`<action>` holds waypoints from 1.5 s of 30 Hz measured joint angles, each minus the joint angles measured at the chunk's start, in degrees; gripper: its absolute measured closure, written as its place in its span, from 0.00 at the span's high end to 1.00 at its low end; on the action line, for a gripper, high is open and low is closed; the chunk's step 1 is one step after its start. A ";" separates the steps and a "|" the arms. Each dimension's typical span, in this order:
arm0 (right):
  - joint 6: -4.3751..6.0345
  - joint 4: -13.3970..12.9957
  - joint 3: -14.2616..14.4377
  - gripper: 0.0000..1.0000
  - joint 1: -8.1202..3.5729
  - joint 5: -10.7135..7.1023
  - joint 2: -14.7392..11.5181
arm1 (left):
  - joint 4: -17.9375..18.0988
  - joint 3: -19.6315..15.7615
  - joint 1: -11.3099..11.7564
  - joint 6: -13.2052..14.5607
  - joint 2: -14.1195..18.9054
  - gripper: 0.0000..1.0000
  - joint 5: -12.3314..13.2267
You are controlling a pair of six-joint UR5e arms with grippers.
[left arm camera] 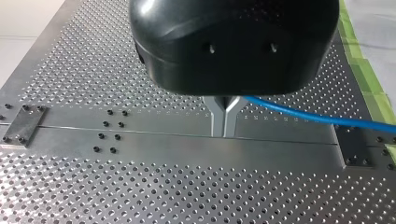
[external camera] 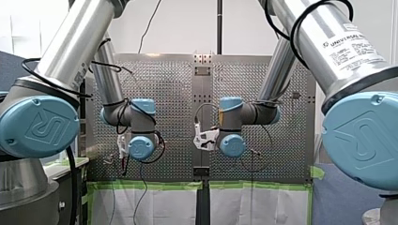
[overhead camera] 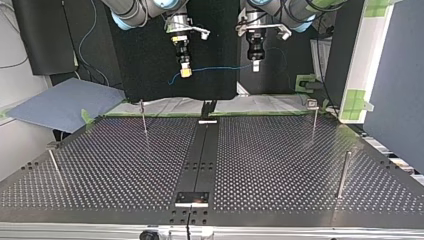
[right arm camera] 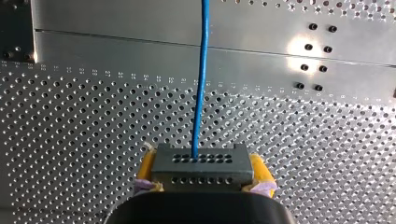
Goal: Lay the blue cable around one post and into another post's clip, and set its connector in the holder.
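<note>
Grey connector [right arm camera: 201,169] clamped between the yellow pads [right arm camera: 145,169] of the right gripper [right arm camera: 202,173]. The blue cable [right arm camera: 201,84] leaves it straight ahead and runs nearly level, above the table [left arm camera: 140,186], to the left gripper [left arm camera: 225,122], whose narrow metal fingers pinch it.

The table [overhead camera: 280,165] is a metal sheet drilled all over with small holes. In the top view a smooth strip [overhead camera: 202,160] runs down its middle from the far edge to the near edge. A small plate [overhead camera: 192,198] is at the strip's near end. Four thin posts [overhead camera: 144,120] [overhead camera: 56,167] [overhead camera: 314,122] [overhead camera: 343,174] stand upright on the table, two on each side of the strip, well apart. Green tape [overhead camera: 165,114] lines the far edge.
</note>
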 joint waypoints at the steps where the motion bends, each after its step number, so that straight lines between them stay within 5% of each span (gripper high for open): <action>1: 0.00 0.00 0.00 0.00 0.00 0.00 0.00 | 0.00 0.00 0.00 0.00 0.00 0.02 0.00; 15: 0.00 1.78 0.76 0.00 -0.25 0.00 3.13 | 0.09 0.00 -0.09 0.00 0.08 0.02 0.09; 29: 0.00 1.84 0.78 0.00 -0.26 0.00 3.43 | 0.31 -0.23 -0.31 -0.21 -0.13 0.02 -0.12; 37: 0.00 1.85 0.79 0.00 -0.26 0.01 3.43 | 4.54 -2.48 -4.31 -1.19 -4.13 0.02 -1.76; 45: 0.00 1.85 0.79 0.00 -0.26 0.01 3.43 | 8.16 -2.62 -5.16 -1.23 -4.98 0.02 -1.85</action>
